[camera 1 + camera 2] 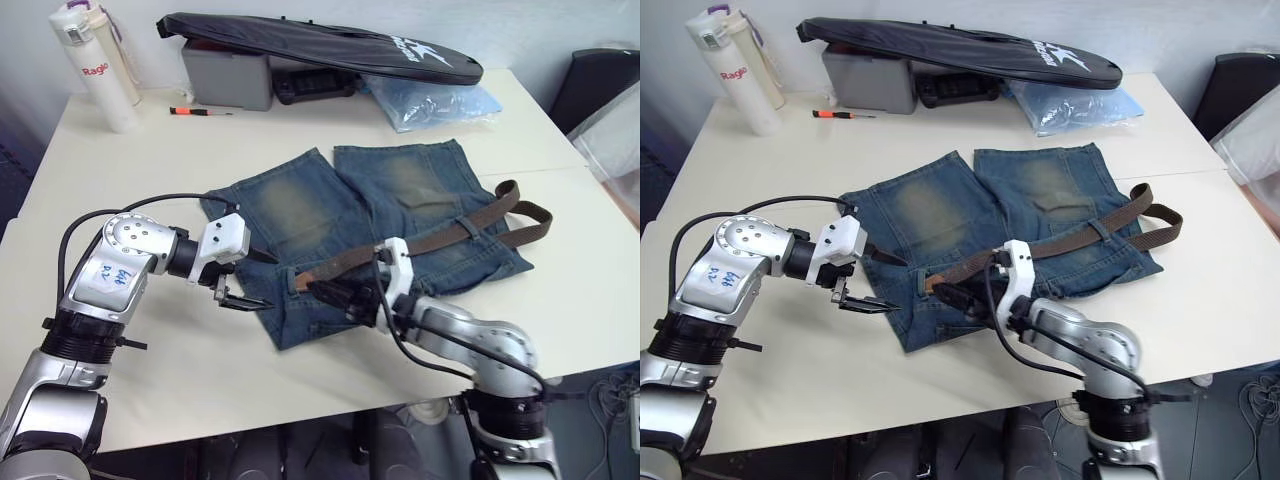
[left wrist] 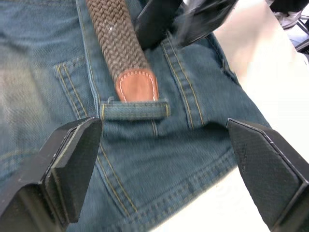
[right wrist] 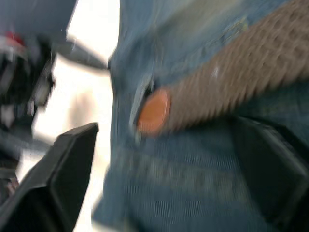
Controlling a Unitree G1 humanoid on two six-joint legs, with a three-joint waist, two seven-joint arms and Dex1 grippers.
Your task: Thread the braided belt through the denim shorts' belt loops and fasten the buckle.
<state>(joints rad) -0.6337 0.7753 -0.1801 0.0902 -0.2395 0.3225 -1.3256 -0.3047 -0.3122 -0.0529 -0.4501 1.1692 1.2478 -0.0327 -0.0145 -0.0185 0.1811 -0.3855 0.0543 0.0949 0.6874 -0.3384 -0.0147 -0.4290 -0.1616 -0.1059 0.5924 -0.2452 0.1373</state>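
The denim shorts [image 1: 300, 210] lie flat on the table [image 1: 150, 350], waistband toward me. The braided belt [image 1: 440, 240] runs along the waistband, under one belt loop [image 1: 470, 228], and curls back at the right end [image 1: 535, 215]. Its tan tip [image 2: 137, 84] rests against the edge of another belt loop [image 2: 135, 110]. My left gripper [image 1: 250, 280] is open beside the shorts' left edge, its fingers [image 2: 72, 164] spread either side of that loop. My right gripper [image 1: 335, 295] is open, low over the waistband just behind the tip. I cannot make out the buckle.
At the back of the table stand two white bottles [image 1: 95, 65], a grey box [image 1: 225, 75] under a long black bag [image 1: 320, 45], a red-handled tool [image 1: 200, 111] and a blue plastic bag [image 1: 435, 100]. A dark chair [image 1: 600, 85] stands past the right edge.
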